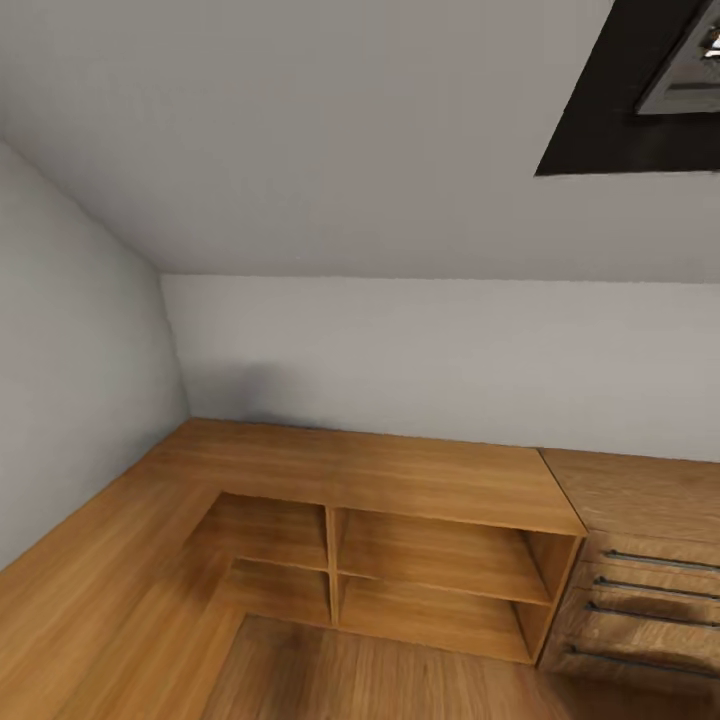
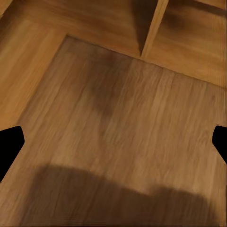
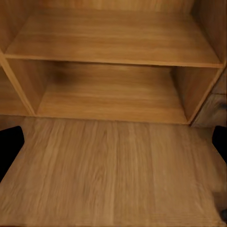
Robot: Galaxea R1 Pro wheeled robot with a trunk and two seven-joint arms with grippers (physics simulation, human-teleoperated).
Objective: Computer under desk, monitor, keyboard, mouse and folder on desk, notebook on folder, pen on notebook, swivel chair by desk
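Note:
I am in the bedroom, facing a sloped grey wall (image 1: 350,150) with a dark-framed skylight (image 1: 630,90) at the upper right. Both grippers hang over the wood-plank floor (image 1: 350,680). My left gripper (image 2: 114,145) is open, its black fingertips (image 2: 9,146) far apart at the picture's edges, with bare floor planks (image 2: 123,118) between them. My right gripper (image 3: 114,144) is also open with nothing in it, and it faces the open compartments of a low oak shelf unit (image 3: 113,42).
The low oak shelf unit (image 1: 400,480) runs along the back wall and turns along the left wall. A drawer block with dark bar handles (image 1: 650,600) adjoins it on the right. A shelf divider (image 2: 153,28) stands ahead of the left gripper.

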